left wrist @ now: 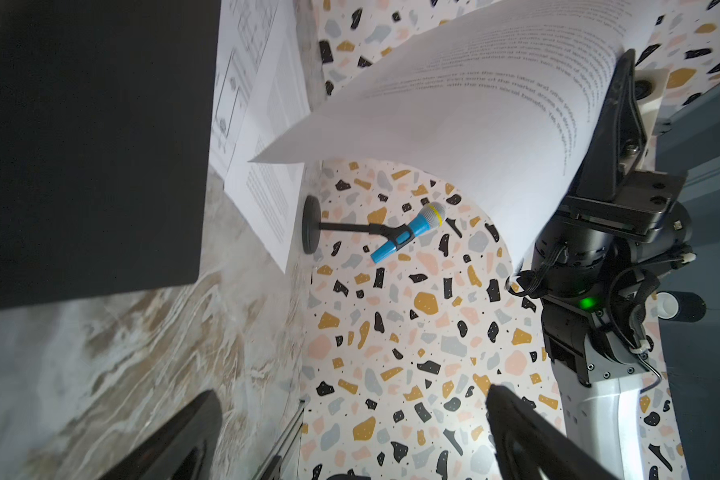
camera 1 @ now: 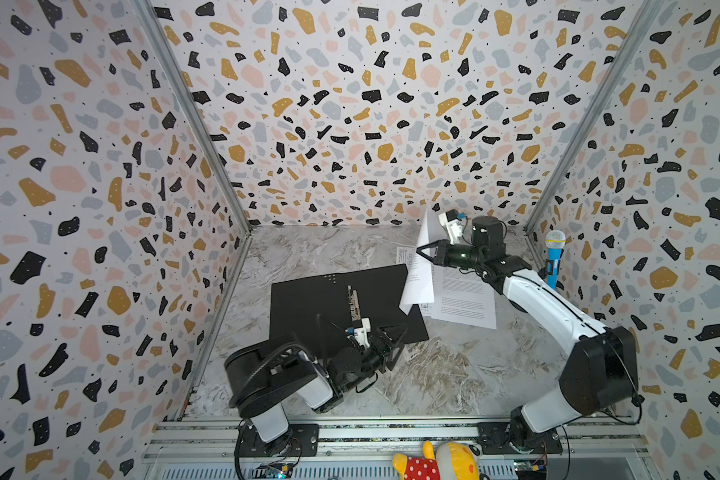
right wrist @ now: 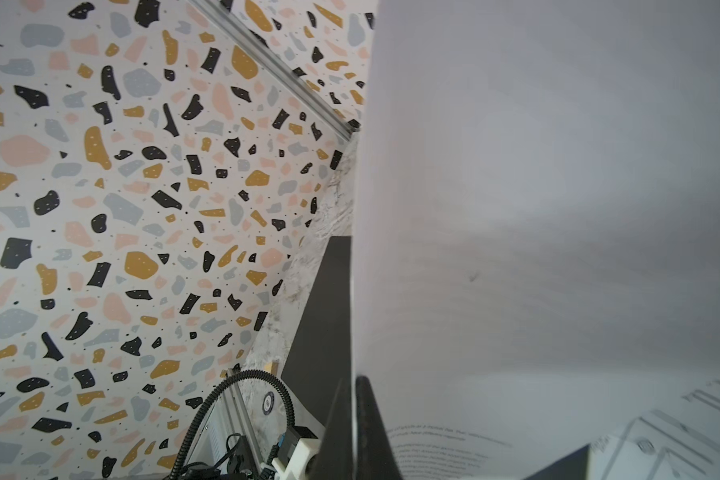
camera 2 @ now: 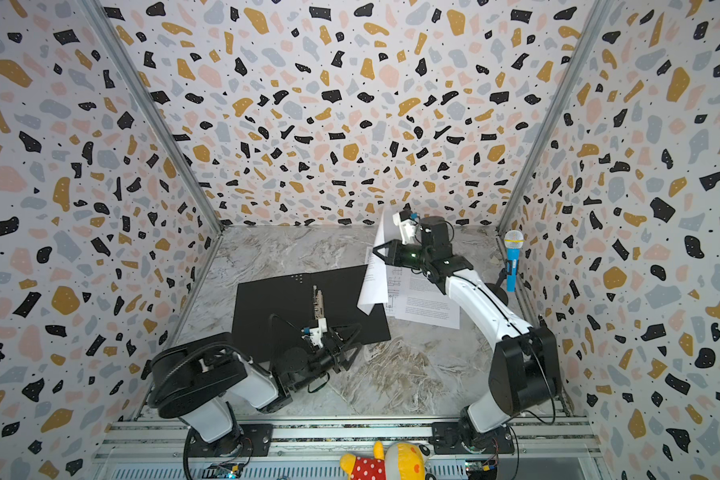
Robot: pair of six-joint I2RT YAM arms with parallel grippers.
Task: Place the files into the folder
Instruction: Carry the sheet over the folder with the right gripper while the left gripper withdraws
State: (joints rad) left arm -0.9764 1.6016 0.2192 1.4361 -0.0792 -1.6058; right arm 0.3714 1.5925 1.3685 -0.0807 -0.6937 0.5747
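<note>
The folder (camera 1: 341,307) lies open on the marble table, black inside up, with its metal spine clip (camera 1: 353,303) down the middle. My right gripper (camera 1: 422,251) is shut on the edge of one white printed sheet (camera 1: 418,282), which hangs curled above the folder's right edge. In the right wrist view the gripper (right wrist: 354,386) pinches that sheet (right wrist: 537,208). Two more files lie flat to the right of the folder: a text sheet (camera 1: 464,303) and a sheet of line drawings (camera 1: 404,255), partly covered. My left gripper (camera 1: 400,340) stands open and holds nothing at the folder's front right corner.
A blue toy microphone (camera 1: 554,257) on a black stand stands against the right wall, close behind my right arm. A yellow and red plush toy (camera 1: 437,461) lies beyond the front rail. Patterned walls close in the table on three sides.
</note>
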